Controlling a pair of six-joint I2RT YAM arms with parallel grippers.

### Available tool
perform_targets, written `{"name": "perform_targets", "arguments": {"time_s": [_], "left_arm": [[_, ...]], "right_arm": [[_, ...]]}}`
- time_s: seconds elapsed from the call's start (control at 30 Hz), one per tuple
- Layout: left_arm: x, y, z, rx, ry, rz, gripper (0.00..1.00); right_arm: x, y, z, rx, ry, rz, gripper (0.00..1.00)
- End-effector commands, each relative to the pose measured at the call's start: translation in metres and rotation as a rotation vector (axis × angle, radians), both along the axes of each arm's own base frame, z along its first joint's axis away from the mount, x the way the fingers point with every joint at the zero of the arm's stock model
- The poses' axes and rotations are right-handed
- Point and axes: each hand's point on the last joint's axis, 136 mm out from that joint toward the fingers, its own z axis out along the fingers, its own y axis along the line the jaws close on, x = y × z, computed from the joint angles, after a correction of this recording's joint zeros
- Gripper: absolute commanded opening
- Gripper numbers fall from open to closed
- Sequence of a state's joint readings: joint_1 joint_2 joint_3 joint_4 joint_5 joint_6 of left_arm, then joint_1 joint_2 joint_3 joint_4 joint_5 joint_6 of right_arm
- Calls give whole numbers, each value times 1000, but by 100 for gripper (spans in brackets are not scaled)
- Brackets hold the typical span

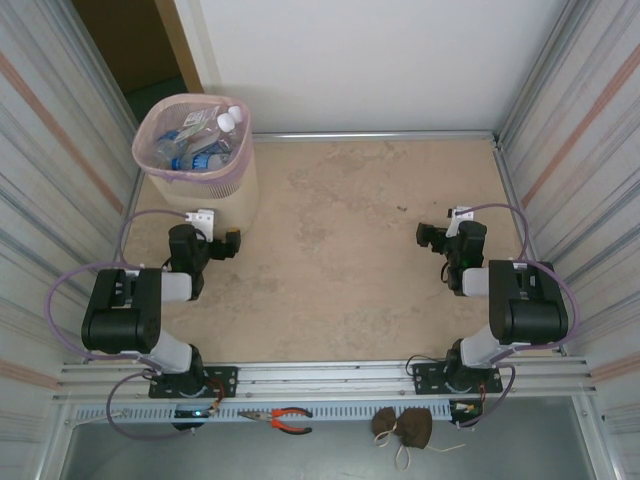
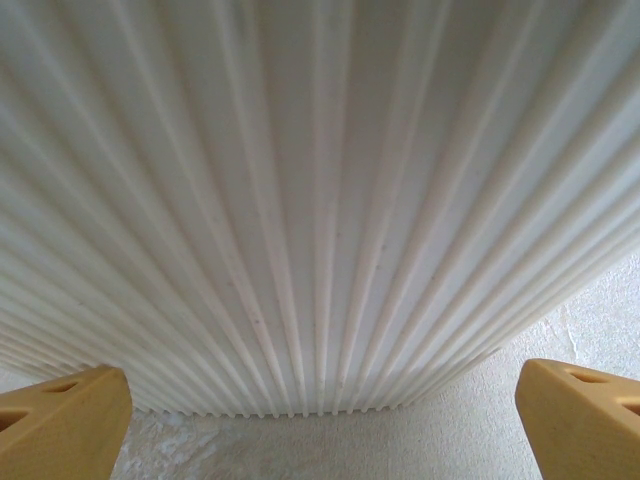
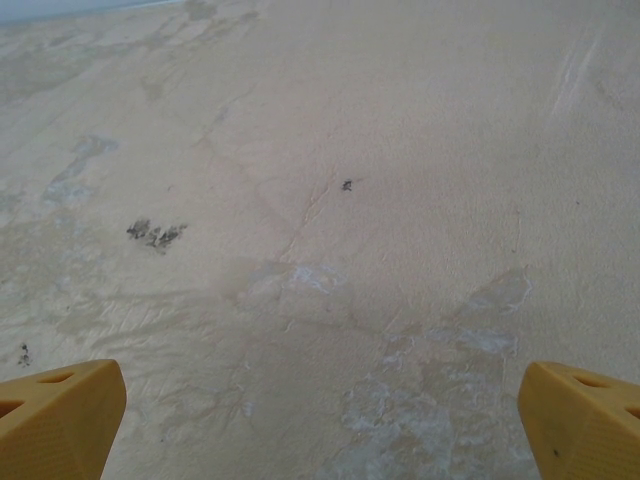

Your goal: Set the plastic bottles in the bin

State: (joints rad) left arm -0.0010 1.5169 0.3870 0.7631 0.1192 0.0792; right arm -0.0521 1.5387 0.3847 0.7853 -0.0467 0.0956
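The plastic bottles (image 1: 200, 140) I see lie in the bin (image 1: 236, 196) at the upper left, my left gripper (image 1: 232, 243) and right gripper (image 1: 428, 237) are wide open and empty, so I should back off gently without bumping the bin.

A robot test cell: corrugated metal walls (image 1: 40, 150), aluminium mounting rail (image 1: 320, 373), pliers (image 1: 285, 418) nearby.

Beige ribbed bin (image 1: 225, 190), far-left corner, plastic bottles (image 1: 205, 140) seemingly piled inside
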Motion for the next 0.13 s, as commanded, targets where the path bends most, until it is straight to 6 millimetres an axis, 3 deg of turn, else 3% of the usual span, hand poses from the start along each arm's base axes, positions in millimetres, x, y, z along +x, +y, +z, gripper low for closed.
{"name": "perform_targets", "arguments": {"time_s": [0.0, 0.1], "left_arm": [[10, 1, 17, 8, -56, 3, 99], [10, 0, 17, 8, -57, 1, 99]], "right_arm": [[9, 0, 9, -13, -30, 6, 99], [8, -1, 11, -7, -37, 8, 99]]}}
